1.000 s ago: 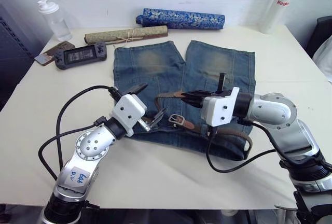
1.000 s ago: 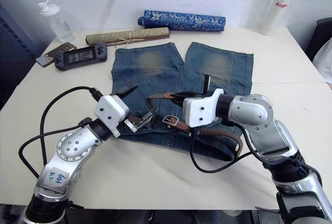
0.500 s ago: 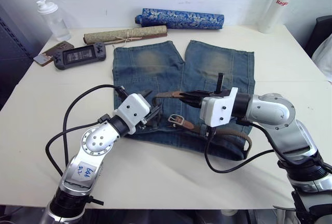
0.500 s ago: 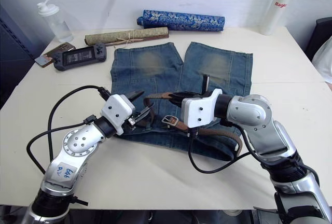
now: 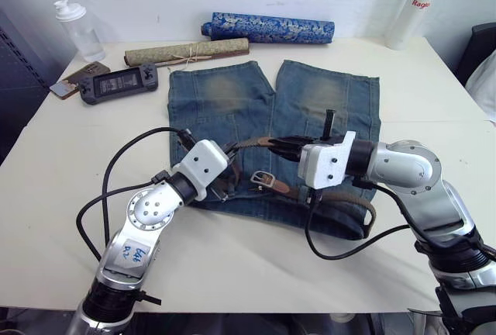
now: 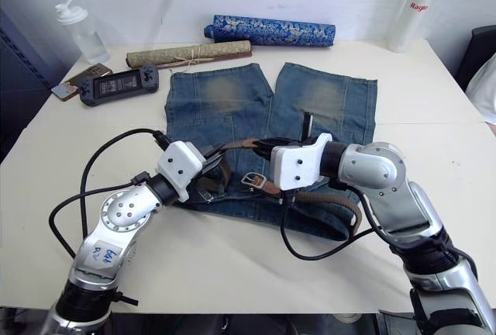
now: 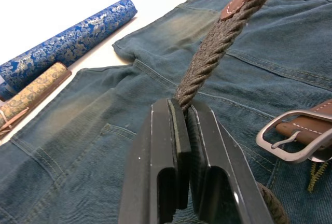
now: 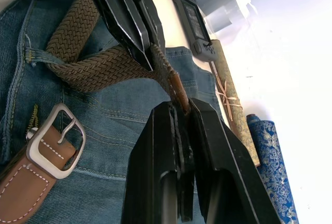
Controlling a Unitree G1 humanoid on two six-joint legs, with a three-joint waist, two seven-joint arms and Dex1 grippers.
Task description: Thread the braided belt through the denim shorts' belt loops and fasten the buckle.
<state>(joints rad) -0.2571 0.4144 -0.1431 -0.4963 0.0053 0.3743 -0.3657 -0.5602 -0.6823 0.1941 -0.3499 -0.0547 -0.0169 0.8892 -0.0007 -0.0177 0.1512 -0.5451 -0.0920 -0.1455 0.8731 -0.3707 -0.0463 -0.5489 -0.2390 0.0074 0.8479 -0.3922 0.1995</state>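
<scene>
The denim shorts [image 5: 225,102] lie flat mid-table, waistband toward me. The braided belt [image 5: 349,197] runs along the waistband at the right, and its silver buckle [image 5: 262,178] rests on the denim between my arms. A raised stretch of the belt spans both grippers. My left gripper [image 7: 181,107] is shut on the woven strap, just left of the buckle [image 7: 290,136]. My right gripper [image 8: 181,109] is shut on the tan leather tip. In the right wrist view the strap passes under a belt loop [image 8: 37,57] near the buckle [image 8: 54,141].
At the back of the table lie a blue patterned roll [image 5: 267,27] and a tan roll [image 5: 186,51]. A handheld game console [image 5: 120,83], a phone [image 5: 74,79] and a clear bottle [image 5: 77,29] are back left. A white bottle [image 5: 415,5] stands back right.
My left gripper has moved right onto the shorts and closed from wide open onto the woven strap. The right gripper has kept its hold and place.
</scene>
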